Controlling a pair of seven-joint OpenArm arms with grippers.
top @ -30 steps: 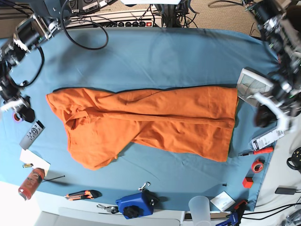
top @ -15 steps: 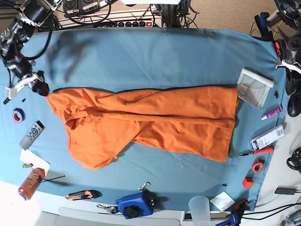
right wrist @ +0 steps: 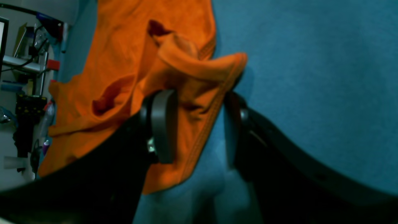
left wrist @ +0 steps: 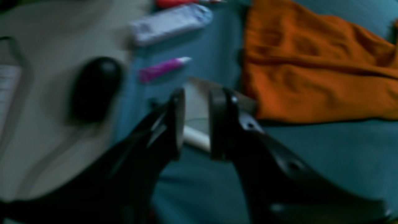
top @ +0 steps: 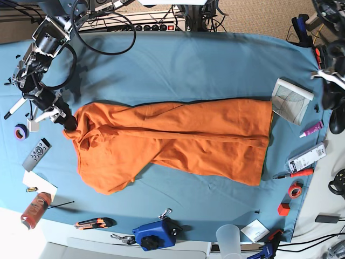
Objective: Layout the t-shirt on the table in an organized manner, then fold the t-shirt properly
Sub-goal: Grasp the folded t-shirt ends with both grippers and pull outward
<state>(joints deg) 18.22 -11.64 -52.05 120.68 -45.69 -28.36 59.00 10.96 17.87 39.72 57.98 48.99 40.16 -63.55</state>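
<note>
Across middle of table (top: 178, 59), t-shirt (top: 178, 140) spread lengthwise, rumpled. Bunched sleeve hem (right wrist: 214, 70) seen between parted jaws of right gripper (right wrist: 199, 124), not clamped. Left gripper (left wrist: 196, 124) slightly parted, nothing held, positioned beyond opposite shirt edge, near white booklet (top: 291, 100).

The table (top: 178, 59), draped in teal-blue cloth, carries the orange t-shirt (top: 178, 140) spread across its middle. The shirt's bunched sleeve end lies right at the right gripper (top: 63, 120); its hem end lies near the left gripper (left wrist: 196, 124), beside a white booklet (top: 291, 100). Just past the left gripper lie a pink tube (top: 312, 128) and a white packet (top: 306, 158). By the right gripper lie a purple tape roll (top: 20, 131) and a grey remote (top: 36, 154).
</note>
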